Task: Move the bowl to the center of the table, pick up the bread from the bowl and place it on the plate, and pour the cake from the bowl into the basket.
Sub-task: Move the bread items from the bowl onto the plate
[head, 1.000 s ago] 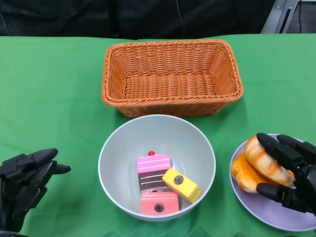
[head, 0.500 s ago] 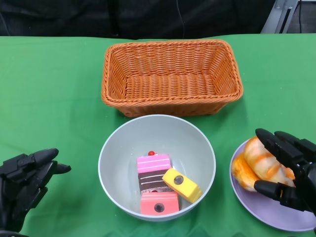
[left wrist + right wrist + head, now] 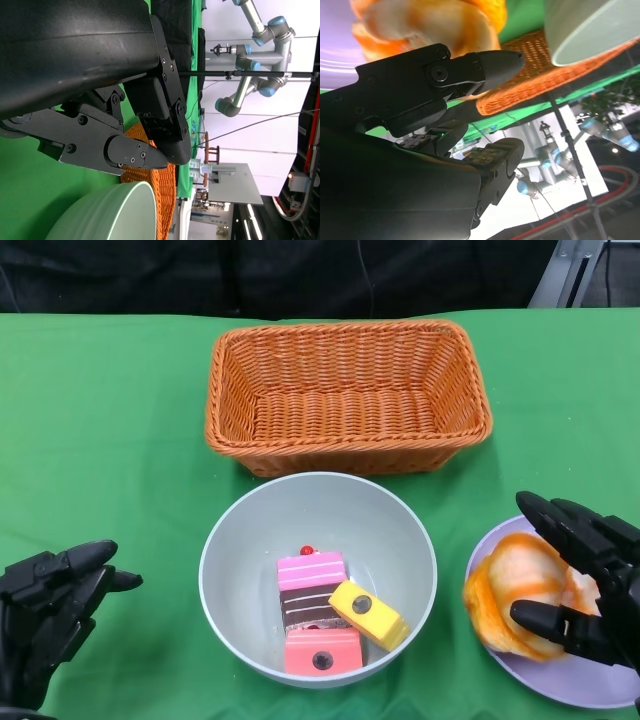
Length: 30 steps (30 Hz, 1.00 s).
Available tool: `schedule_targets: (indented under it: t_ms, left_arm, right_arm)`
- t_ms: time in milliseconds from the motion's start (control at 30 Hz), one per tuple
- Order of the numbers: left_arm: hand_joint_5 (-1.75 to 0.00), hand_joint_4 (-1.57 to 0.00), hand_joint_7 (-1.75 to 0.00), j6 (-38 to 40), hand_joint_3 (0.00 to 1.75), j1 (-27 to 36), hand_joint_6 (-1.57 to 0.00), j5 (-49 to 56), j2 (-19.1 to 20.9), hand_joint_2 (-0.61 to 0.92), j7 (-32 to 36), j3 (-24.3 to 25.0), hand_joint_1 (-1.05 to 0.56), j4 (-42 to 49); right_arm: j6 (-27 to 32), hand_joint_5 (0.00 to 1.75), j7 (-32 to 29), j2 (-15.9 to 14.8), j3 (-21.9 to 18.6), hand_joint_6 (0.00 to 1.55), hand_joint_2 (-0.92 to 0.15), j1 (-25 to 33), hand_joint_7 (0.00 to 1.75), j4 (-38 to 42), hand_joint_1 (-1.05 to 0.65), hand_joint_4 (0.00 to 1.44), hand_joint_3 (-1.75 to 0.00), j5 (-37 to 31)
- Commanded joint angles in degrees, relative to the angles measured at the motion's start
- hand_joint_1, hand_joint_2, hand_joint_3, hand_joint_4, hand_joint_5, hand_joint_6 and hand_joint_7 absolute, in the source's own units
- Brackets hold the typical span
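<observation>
Clearly the bread (image 3: 522, 595) now lies on the purple plate (image 3: 590, 685) at the lower right of the frame, with the right hand (image 3: 585, 585) around it — upper fingers arched over its top, thumb low at its near side. Whether those fingers actually touch the loaf I cannot tell; the bread looks blurred and the fingers appear spread rather than clamped, so I judge it released.

What matters next is the grey bowl (image 3: 250, 530), low and centre in the frame, holding the pink cake (image 3: 311, 570), a yellow piece (image 3: 368, 612) and a second pink block (image 3: 322, 651). The wicker basket (image 3: 230, 390) sits directly beyond it, long axis running left to right across the frame (a wide target for pouring).

The left hand (image 3: 50, 605), lower left, holds nothing — fingers loosely extended toward the bowl, well apart from its rim. Both hands flank the bowl; the left is free.
</observation>
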Motion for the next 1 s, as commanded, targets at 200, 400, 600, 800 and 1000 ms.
schedule_targets:
  t_ms: [200,400,600,800,1000]
  left_arm:
    - [-0.95,-0.86,-0.01,0.3,0.16,0.0,-1.29,-0.5,0.9,0.92,-0.2,0.3,-0.28,-0.1]
    - [-0.95,-0.86,0.0,0.2,0.17,-0.1,-1.29,-0.6,1.1,0.92,-0.6,0.2,-0.28,0.3]
    - [-0.95,-0.87,0.0,0.4,0.17,0.0,-1.29,-0.7,1.0,0.92,-0.5,0.2,-0.28,0.1]
    - [-0.95,-0.87,0.0,0.1,0.17,0.0,-1.29,-0.2,1.0,0.92,0.0,0.1,-0.27,0.2]
    - [-0.94,-0.86,0.0,0.5,0.18,-0.3,-1.29,-0.4,1.2,0.92,-0.2,0.1,-0.27,0.3]
  right_arm:
    - [-11.9,0.07,13.6,3.9,-3.6,0.5,-0.92,1.3,0.05,1.4,-0.69,0.65,-0.17,21.2]
    - [-14.6,0.15,27.1,8.2,-6.1,0.65,-0.92,1.7,0.11,1.6,-0.43,0.79,-0.11,37.8]
    - [-10.5,1.17,38.3,12.1,-10.4,0.74,-0.88,2.8,0.68,-0.6,-0.13,0.7,-0.33,50.2]
    - [-8.3,1.36,44.6,14.8,-14.6,0.7,-0.73,3.5,1.04,-2.4,-0.04,0.67,-0.68,54.3]
    - [-7.5,1.42,48.8,17.1,-17.3,0.72,-0.68,3.8,1.13,-3.0,-0.04,0.72,-0.81,55.1]
